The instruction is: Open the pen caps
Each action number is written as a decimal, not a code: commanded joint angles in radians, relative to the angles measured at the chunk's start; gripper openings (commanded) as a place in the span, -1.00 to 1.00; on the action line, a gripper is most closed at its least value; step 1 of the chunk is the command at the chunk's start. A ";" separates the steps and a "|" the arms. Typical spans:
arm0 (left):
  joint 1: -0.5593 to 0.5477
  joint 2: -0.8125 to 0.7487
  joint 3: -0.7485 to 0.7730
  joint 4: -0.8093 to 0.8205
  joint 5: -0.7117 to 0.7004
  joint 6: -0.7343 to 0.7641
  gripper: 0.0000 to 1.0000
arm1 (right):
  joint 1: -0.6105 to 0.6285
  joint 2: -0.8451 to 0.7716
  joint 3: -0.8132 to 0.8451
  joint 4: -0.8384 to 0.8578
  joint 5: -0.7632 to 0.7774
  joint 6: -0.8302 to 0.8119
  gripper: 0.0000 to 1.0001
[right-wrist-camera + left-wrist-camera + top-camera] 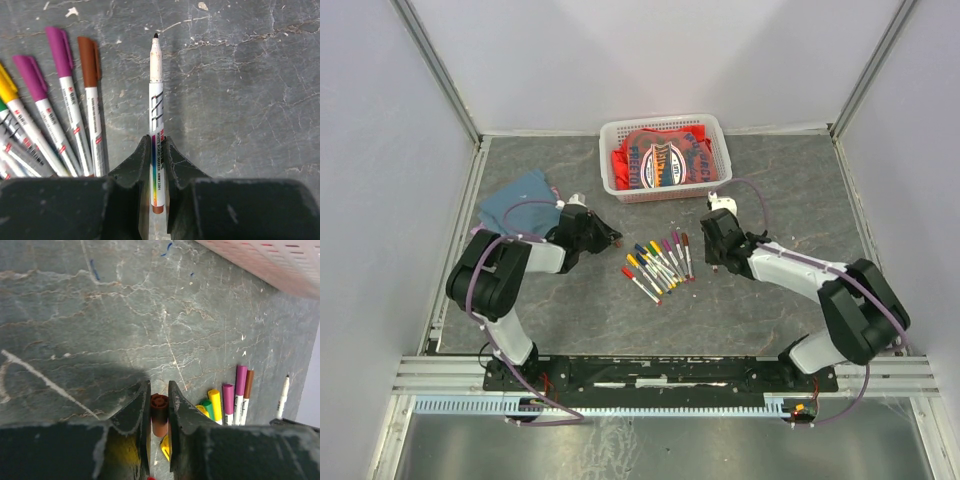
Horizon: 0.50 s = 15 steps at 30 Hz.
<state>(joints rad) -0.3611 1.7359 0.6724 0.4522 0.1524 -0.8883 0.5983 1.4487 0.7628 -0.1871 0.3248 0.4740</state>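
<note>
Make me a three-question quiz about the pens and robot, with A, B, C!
1. Where is the white basket? A. Beyond the row of pens. B. Right beside the arm bases. C. On top of the pens.
2. What colour is the cap in the left end effector? A. Green. B. Brown. C. Yellow.
3. The pen in the right end effector is: A. capped. B. snapped. C. uncapped.
Answers: 1 A, it sits past the pens; 2 B, brown shows in its grip; 3 C, its tip is bare.
</note>
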 commanded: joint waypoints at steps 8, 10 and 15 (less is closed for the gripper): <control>-0.016 0.052 0.040 -0.029 -0.062 0.083 -0.24 | -0.038 0.149 0.089 0.055 0.062 -0.005 -0.53; -0.015 0.047 0.036 -0.032 -0.071 0.085 -0.11 | -0.038 0.153 0.089 0.056 0.060 -0.005 -0.39; -0.016 0.043 0.024 -0.035 -0.078 0.086 0.03 | -0.039 0.156 0.086 0.054 0.056 -0.005 -0.15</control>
<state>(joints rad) -0.3775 1.7733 0.7090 0.4850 0.1307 -0.8616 0.5617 1.6051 0.8120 -0.1677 0.3614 0.4706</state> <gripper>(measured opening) 0.497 0.402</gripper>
